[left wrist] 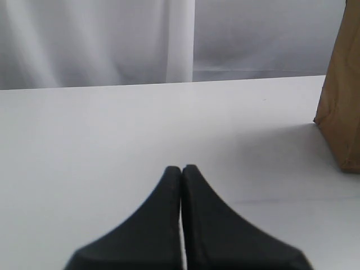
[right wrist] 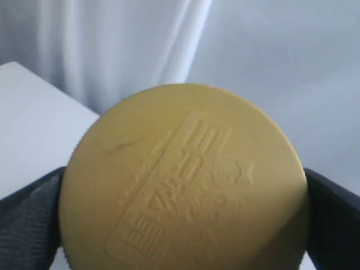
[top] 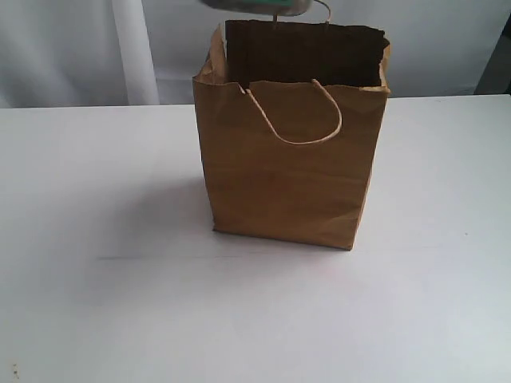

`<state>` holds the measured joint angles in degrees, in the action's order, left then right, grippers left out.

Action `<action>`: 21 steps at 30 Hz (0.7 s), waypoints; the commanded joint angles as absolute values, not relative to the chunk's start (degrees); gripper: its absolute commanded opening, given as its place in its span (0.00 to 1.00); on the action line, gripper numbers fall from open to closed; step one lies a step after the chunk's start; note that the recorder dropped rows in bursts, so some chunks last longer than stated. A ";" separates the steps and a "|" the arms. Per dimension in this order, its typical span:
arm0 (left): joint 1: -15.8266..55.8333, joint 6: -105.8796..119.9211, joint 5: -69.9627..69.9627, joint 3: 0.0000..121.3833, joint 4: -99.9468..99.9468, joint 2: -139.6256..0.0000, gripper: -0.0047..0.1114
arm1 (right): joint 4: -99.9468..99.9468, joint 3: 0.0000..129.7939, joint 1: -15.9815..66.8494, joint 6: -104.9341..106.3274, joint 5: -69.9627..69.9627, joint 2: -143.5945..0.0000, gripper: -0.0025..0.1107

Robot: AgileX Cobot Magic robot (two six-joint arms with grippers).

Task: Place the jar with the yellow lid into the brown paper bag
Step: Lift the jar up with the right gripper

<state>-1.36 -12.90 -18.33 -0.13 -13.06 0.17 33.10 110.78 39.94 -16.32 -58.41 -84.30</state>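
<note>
The brown paper bag [top: 287, 175] stands upright and open-topped in the middle of the white table, with one cord handle hanging down its front. A blurred green-and-grey bit of the yellow-lidded jar [top: 255, 7] shows just above the bag's back rim at the picture's top edge. In the right wrist view the jar's mustard-yellow embossed lid [right wrist: 185, 180] fills the frame, and my right gripper [right wrist: 183, 225] is shut on it, a dark finger on each side. My left gripper [left wrist: 181, 167] is shut and holds nothing, low over the table to the left of the bag [left wrist: 343, 101].
The white table [top: 96, 239] spreads on all sides of the bag. A pale curtain [top: 80, 48] hangs behind the table's far edge. Neither arm shows in the exterior view.
</note>
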 commanded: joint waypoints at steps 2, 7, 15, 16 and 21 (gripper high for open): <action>-1.21 -13.12 -17.76 0.00 -12.85 0.00 0.05 | 46.90 110.82 39.83 -19.06 -55.35 -85.69 0.02; -1.21 -13.12 -17.76 0.00 -12.85 0.00 0.05 | 45.58 110.82 35.89 -21.48 -51.94 -87.25 0.02; -1.21 -13.12 -17.76 0.00 -12.85 0.00 0.05 | 36.81 110.82 26.08 -21.50 -47.31 -91.64 0.02; -1.21 -13.12 -17.76 0.00 -12.85 0.00 0.05 | 35.08 110.82 25.18 -21.50 -46.85 -92.34 0.02; -1.21 -13.12 -17.76 0.00 -12.85 0.00 0.05 | 30.27 110.82 23.94 -21.09 -45.16 -95.63 0.02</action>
